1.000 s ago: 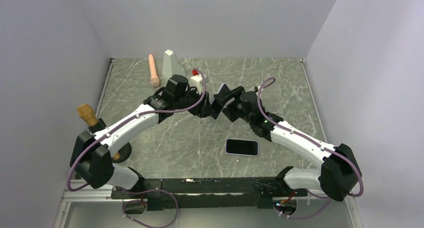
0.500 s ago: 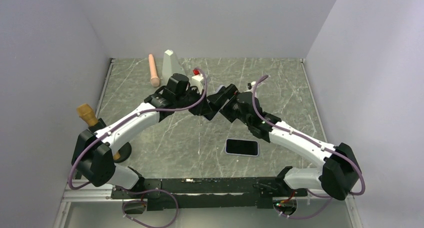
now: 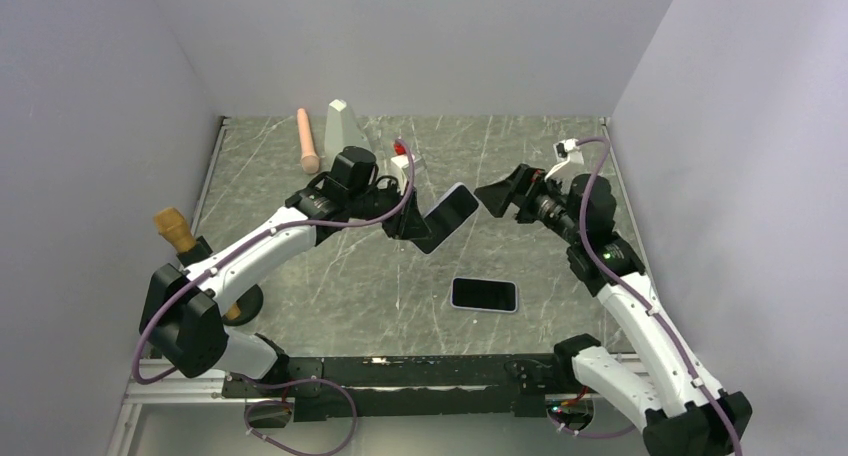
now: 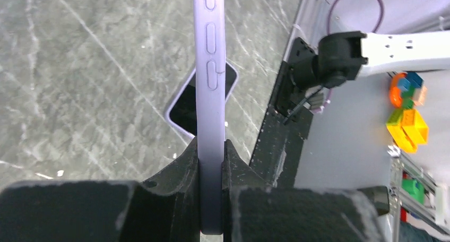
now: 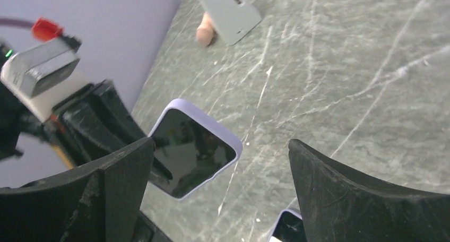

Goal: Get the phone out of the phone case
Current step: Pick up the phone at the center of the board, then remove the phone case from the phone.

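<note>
My left gripper (image 3: 414,226) is shut on the lower end of a lavender phone case (image 3: 448,214) and holds it tilted above the table's middle. In the left wrist view the case (image 4: 210,93) shows edge-on, pinched between both fingers (image 4: 185,162). Its dark glossy face (image 5: 193,146), apparently the phone, is turned toward the right wrist camera. My right gripper (image 3: 497,198) hangs open to the right of the case, apart from it, with nothing between its fingers. A second dark-faced phone with a pale rim (image 3: 483,295) lies flat on the table below.
A pink cylinder (image 3: 307,140) and a pale grey wedge-shaped stand (image 3: 343,124) sit at the back left. A tan knob (image 3: 174,229) and a black disc (image 3: 245,301) are by the left wall. Walls close in three sides.
My right gripper has opened wide and drawn back to the right, away from the case. The left gripper has shut on the case and keeps it raised.
</note>
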